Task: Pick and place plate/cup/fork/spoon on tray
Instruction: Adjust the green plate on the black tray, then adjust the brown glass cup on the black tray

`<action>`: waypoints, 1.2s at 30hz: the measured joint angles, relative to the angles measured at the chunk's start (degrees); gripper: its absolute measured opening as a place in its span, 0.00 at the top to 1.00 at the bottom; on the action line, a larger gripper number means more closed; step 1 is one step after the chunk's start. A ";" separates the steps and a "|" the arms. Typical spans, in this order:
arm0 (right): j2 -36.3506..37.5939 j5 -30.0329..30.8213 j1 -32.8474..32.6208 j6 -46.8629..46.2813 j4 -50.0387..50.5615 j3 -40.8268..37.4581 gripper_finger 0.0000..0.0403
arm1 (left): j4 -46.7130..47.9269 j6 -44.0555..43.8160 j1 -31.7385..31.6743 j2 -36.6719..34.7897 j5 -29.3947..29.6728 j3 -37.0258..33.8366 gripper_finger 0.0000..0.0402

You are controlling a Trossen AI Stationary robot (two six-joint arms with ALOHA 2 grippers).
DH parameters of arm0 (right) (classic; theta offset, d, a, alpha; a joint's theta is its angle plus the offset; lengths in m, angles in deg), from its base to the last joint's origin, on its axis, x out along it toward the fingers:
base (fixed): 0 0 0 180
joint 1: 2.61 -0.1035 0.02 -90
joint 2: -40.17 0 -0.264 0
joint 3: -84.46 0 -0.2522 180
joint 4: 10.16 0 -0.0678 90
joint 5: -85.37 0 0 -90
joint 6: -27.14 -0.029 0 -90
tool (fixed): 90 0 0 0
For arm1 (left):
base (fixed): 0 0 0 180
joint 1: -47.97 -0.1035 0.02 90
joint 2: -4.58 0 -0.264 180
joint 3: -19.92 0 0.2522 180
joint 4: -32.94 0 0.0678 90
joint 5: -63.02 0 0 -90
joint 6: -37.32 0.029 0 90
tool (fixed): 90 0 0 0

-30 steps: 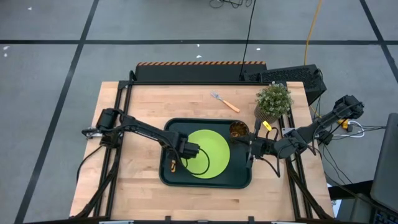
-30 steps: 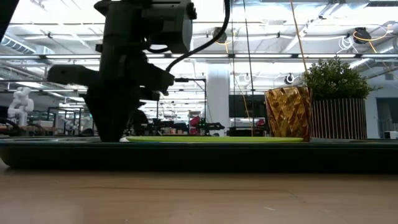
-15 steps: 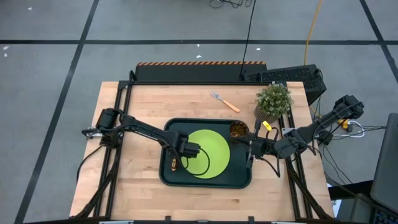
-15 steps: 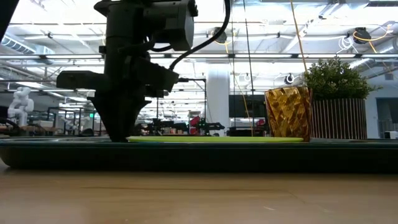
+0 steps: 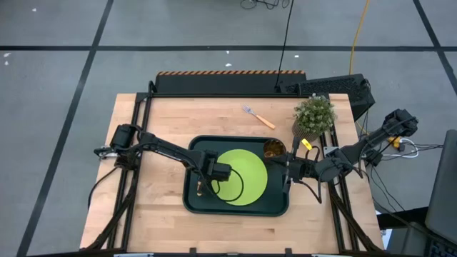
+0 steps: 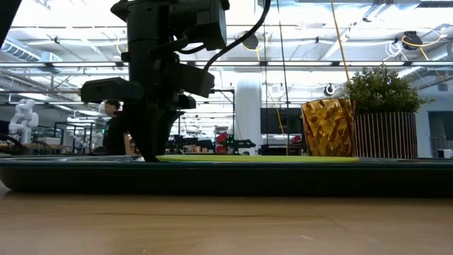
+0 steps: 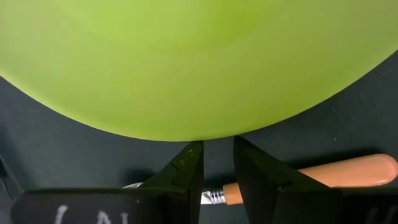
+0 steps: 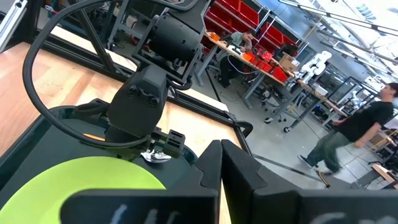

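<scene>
The lime-green plate (image 5: 243, 177) lies flat in the dark tray (image 5: 191, 203). The amber cup (image 5: 272, 149) stands in the tray's far right corner. The spoon (image 5: 198, 187) lies in the tray left of the plate. The fork (image 5: 258, 116) lies on the table beyond the tray. My left gripper (image 5: 208, 183) points down at the plate's left edge, its fingers a narrow gap apart, with the spoon (image 7: 348, 173) lying under them. My right gripper (image 5: 287, 173) is shut and empty at the tray's right rim. My left gripper has both fingertips (image 7: 191, 149) at the plate's left rim (image 7: 214, 135), side by side along the edge. The fingers come from above, pointing down. The plate lies flat on the tray. I cannot tell whether the fingers touch the spoon's neck (image 7: 211, 198) below them.
A potted green plant (image 5: 313, 116) stands on the table just beyond the cup. A dark device (image 5: 335, 89) sits at the table's far right corner. A person (image 8: 354, 127) walks in the room beyond the table.
My left gripper has gone a little toward the table's right edge, still pointing down. The plate has slid a little to the right along the tray, staying flat. The spoon has stayed where it was.
</scene>
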 joint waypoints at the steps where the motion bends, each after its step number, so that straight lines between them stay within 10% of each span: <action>1: -0.01 0.00 0.00 0.03 0.00 0.00 1.00 | -0.07 -0.01 0.00 0.00 -0.01 0.00 0.78; 36: 0.30 3.50 0.66 -2.77 -1.38 -0.04 1.00 | 6.49 -3.65 -2.36 -6.71 3.74 0.42 0.78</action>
